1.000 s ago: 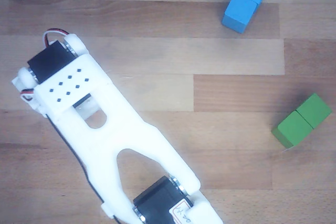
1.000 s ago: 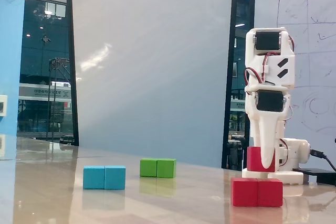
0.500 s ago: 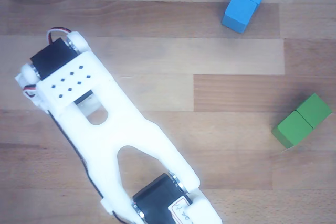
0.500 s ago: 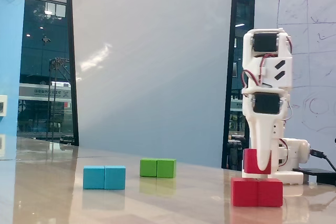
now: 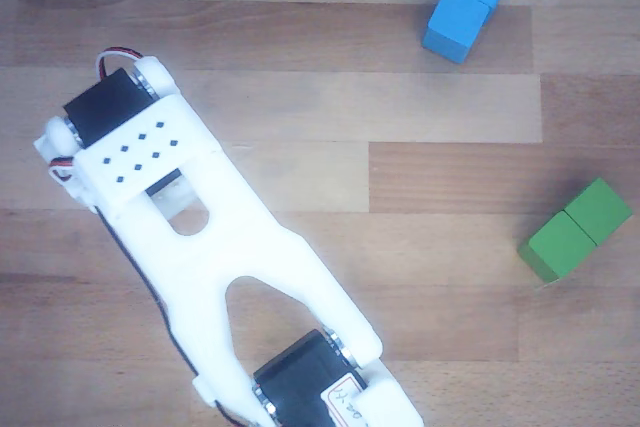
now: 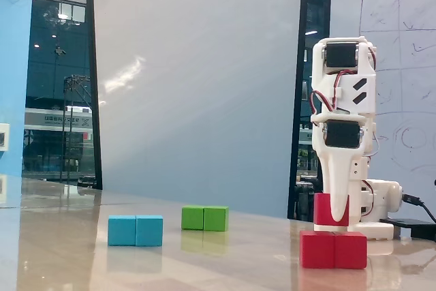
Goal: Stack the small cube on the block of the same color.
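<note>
— Small cube (image 6: 327, 210) first: where is it?

— Red, clamped between the fingers of the gripper (image 6: 337, 217), just above the middle of the red block (image 6: 334, 249) in the fixed view. Whether it touches the block yet, I cannot tell; any gap is very thin.

— Why held like that?

— The arm (image 6: 343, 127) hangs straight down over the block, so the cube can settle squarely on the matching colour. From the other view the white arm (image 5: 210, 247) covers both red pieces entirely.

— And the rest?

— The blue block (image 6: 135, 230) and green block (image 6: 205, 218) sit well apart to the left on the wooden table (image 5: 300, 97), untouched.

— Any containers?

— None in either view; everything but the held cube rests directly on the table.
</note>
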